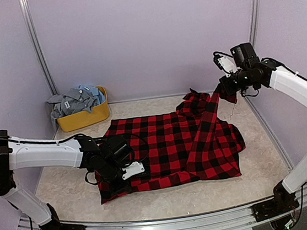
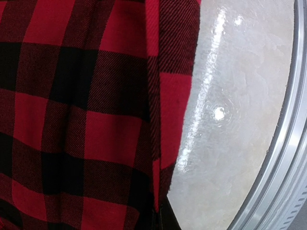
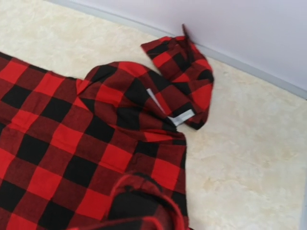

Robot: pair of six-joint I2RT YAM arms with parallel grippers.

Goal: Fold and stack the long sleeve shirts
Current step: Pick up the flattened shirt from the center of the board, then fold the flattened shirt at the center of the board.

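Note:
The red-and-black flannel shirt [image 1: 168, 146] lies spread across the middle of the table. My left gripper [image 1: 123, 165] is low at the shirt's left front part. In the left wrist view the cloth [image 2: 86, 120] hangs close and a fold runs into the jaws at the bottom edge, so it is shut on the shirt. My right gripper [image 1: 221, 89] is raised at the back right and shut on a sleeve, which hangs down from it. In the right wrist view the shirt [image 3: 72, 143] shows its collar and white label [image 3: 182, 117], with cloth bunched at the jaws.
A yellow tub [image 1: 84, 118] at the back left holds grey and pale blue shirts [image 1: 74, 100]. Bare tabletop [image 2: 230, 120] and the metal front rail [image 2: 288, 182] lie beside the shirt's hem. Walls enclose the back and sides.

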